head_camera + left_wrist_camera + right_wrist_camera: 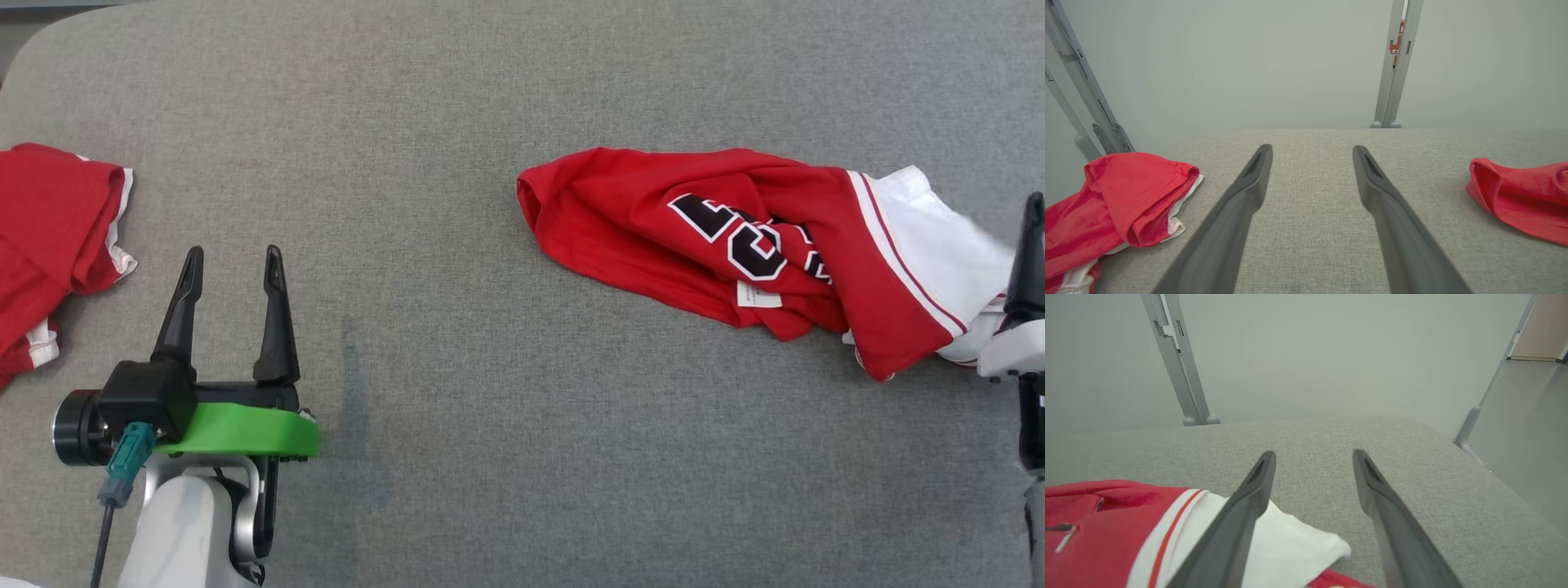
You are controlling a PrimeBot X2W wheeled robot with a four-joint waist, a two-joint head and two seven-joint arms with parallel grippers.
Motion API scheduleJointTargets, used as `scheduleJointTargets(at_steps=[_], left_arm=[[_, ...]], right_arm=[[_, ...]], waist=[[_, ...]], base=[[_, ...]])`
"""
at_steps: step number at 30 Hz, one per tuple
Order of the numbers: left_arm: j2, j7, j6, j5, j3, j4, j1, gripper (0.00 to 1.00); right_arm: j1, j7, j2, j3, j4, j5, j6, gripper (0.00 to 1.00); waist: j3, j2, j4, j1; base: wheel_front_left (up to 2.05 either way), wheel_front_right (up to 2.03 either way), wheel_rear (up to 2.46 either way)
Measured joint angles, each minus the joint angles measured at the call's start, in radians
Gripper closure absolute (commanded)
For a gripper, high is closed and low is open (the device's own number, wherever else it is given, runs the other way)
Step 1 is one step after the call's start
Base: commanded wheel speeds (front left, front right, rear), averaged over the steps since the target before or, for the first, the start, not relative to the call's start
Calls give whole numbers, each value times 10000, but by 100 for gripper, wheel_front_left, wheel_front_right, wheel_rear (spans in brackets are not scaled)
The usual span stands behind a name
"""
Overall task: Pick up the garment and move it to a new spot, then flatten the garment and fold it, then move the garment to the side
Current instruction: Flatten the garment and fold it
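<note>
The garment (718, 237) is a red jersey with black numbers and a white sleeve, lying crumpled on the grey table (490, 425) right of centre. In the right wrist view my right gripper (1314, 452) stands open. Its left finger is over the garment's white sleeve (1286, 547), and nothing is between the jaws. One dark finger (1032, 253) of it shows at the right edge of the head view, beside the sleeve. My left gripper (234, 253) is open and empty at the lower left, well apart from the garment (1523, 200).
A second red piece of clothing with white trim (49, 229) lies bunched at the table's left edge, close to the left gripper (1312, 148). Grey metal posts (1396, 81) stand behind the table's far edge. The table's rounded right edge (1486, 473) drops to the floor.
</note>
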Motion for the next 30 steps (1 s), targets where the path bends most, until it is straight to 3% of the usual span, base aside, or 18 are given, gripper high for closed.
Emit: scheduleJointTargets(at_steps=[12,18,30], left_arm=[[36,0,40,31,84,102,367,0],[69,0,59,25,96,125,632,0],[105,17,148,-35,10,42,730,0]], right_arm=[[1890,-67,1081,1567,-3099,-326,0,0],[2733,268,1430,1710,-3791,-222,0,0],[2948,594,1547,1697,-4186,-203,0,0]], waist=[[-680,0,-217,0],[-1007,0,-299,0],[-1100,0,-315,0]], base=[[0,0,0],[0,0,0],[0,0,0]])
